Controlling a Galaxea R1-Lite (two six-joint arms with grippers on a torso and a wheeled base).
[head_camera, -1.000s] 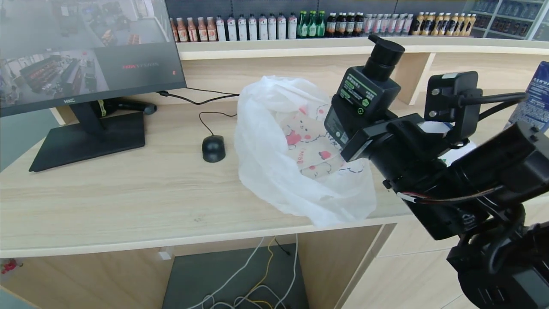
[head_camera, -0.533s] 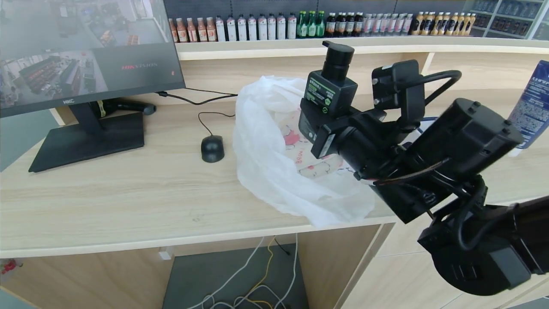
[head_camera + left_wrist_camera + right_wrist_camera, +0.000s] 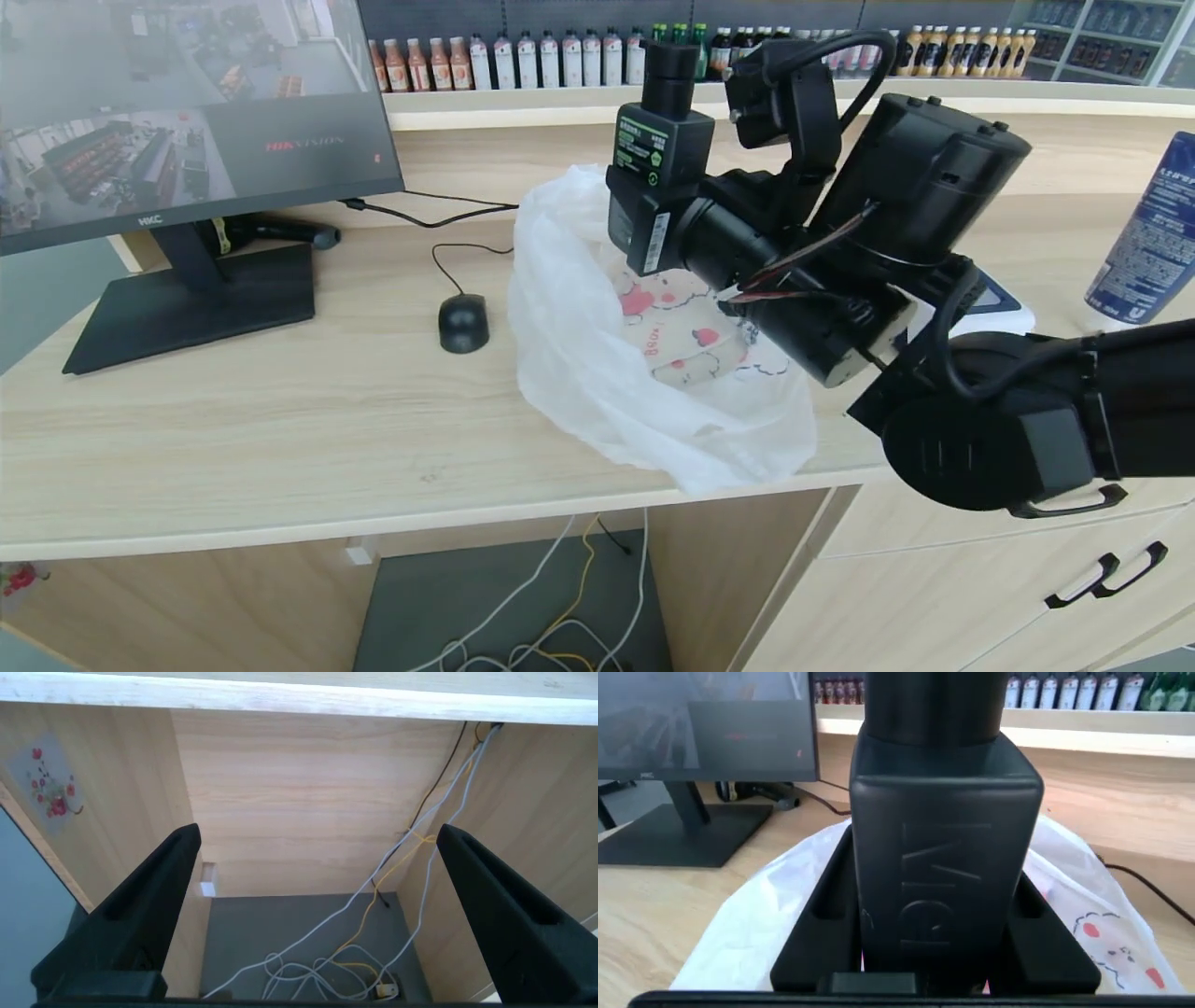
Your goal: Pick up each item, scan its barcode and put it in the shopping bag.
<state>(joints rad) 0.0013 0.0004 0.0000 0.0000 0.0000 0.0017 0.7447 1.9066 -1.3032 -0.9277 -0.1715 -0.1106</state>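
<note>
While pinching a black square-bodied bottle (image 3: 653, 154) over the white plastic shopping bag (image 3: 579, 373), right pincer (image 3: 938, 938) hangs | left pincer (image 3: 318, 915): spread wide.

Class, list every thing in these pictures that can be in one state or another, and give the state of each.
Bottle: cap on, upright, held above the bag.
Right gripper: shut on the bottle.
Left gripper: open, holding nothing, below the desk top.
Shopping bag: open, on the desk, with a printed pack inside.
Monitor: switched on, showing camera pictures.
</note>
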